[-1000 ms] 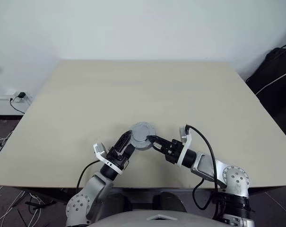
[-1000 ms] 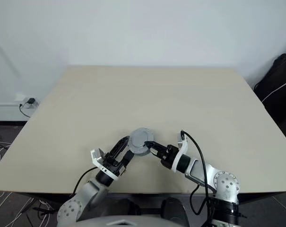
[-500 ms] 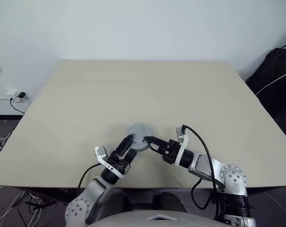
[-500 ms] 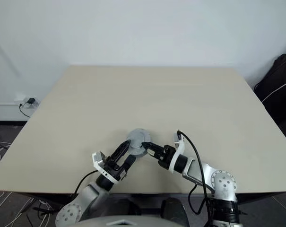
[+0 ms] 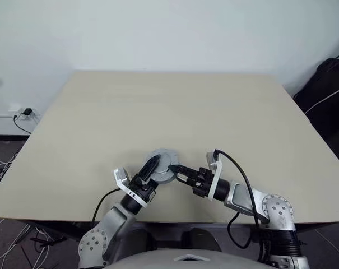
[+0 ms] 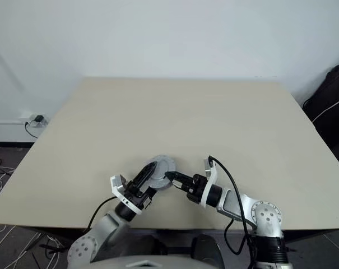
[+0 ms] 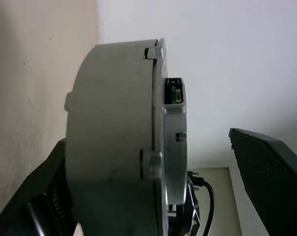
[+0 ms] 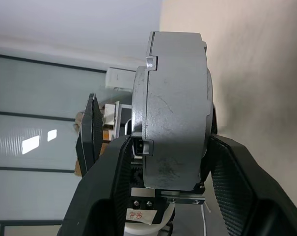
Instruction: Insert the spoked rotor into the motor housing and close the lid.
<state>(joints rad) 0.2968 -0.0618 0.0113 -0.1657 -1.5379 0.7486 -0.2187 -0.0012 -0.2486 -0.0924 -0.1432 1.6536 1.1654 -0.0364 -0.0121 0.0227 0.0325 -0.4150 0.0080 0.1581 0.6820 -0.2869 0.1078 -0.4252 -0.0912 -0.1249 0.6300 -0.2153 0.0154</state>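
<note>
A grey round unit sits just above the table near its front edge. Its top face is the lid (image 5: 164,163). The lid meets the thicker motor housing (image 7: 111,147) at a seam round the edge. The spoked rotor is hidden. My right gripper (image 5: 177,170) comes in from the right and is shut on the unit, one finger (image 8: 114,187) on each flat face. My left gripper (image 5: 152,168) comes in from the left and is open. The unit lies between its fingers; one finger (image 7: 268,177) stands well away from the unit.
The beige table (image 5: 175,106) stretches wide behind the unit with nothing else on it. A black bag (image 5: 326,89) leans at the far right beyond the table. A wall socket with cables (image 5: 22,115) is on the left wall.
The grey unit has shifted slightly toward the left gripper and tilted a little. The right gripper still clamps it and the left stays open around it.
</note>
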